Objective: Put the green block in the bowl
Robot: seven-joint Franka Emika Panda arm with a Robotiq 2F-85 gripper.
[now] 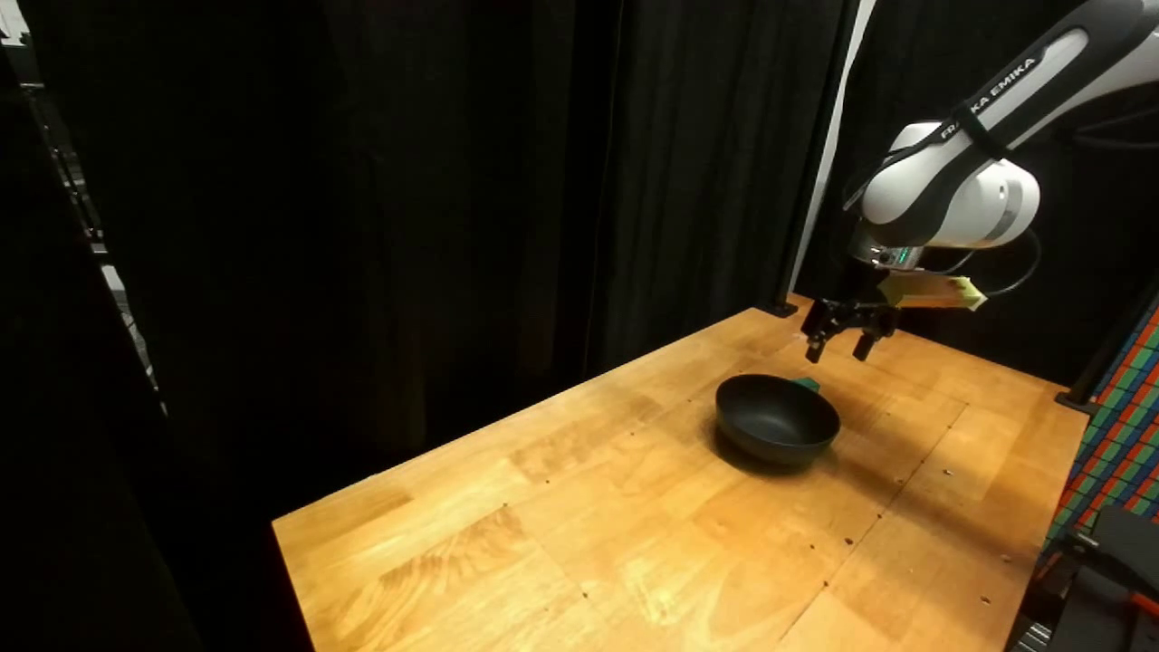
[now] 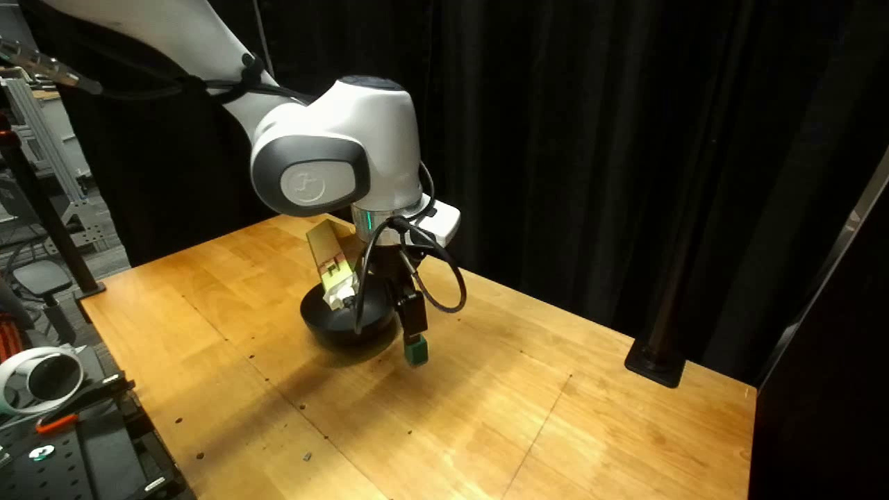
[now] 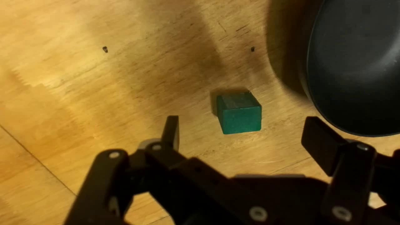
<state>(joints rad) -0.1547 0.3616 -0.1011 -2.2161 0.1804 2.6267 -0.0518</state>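
The green block (image 3: 239, 116) lies on the wooden table beside the black bowl. In an exterior view the block (image 1: 807, 384) is mostly hidden behind the bowl (image 1: 756, 439); in an exterior view the block (image 2: 417, 351) shows just below a dark finger. The bowl (image 2: 333, 323) is round and stands upright; the arm covers part of it there. In the wrist view the bowl (image 3: 350, 84) is at the upper right, cut by the frame edge. My gripper (image 3: 242, 126) is open and empty. Its fingers are wide apart, above the block, one on each side of it in the wrist view. It also shows above the table (image 1: 838, 351).
The wooden table (image 1: 589, 543) has small holes and seams. Black curtains (image 2: 555, 173) hang behind it. Black posts (image 2: 656, 361) stand at table corners. A yellow-taped part (image 2: 330, 260) juts from the wrist, with a looped cable (image 2: 455, 278). A dark cart (image 2: 76, 444) stands beside the table.
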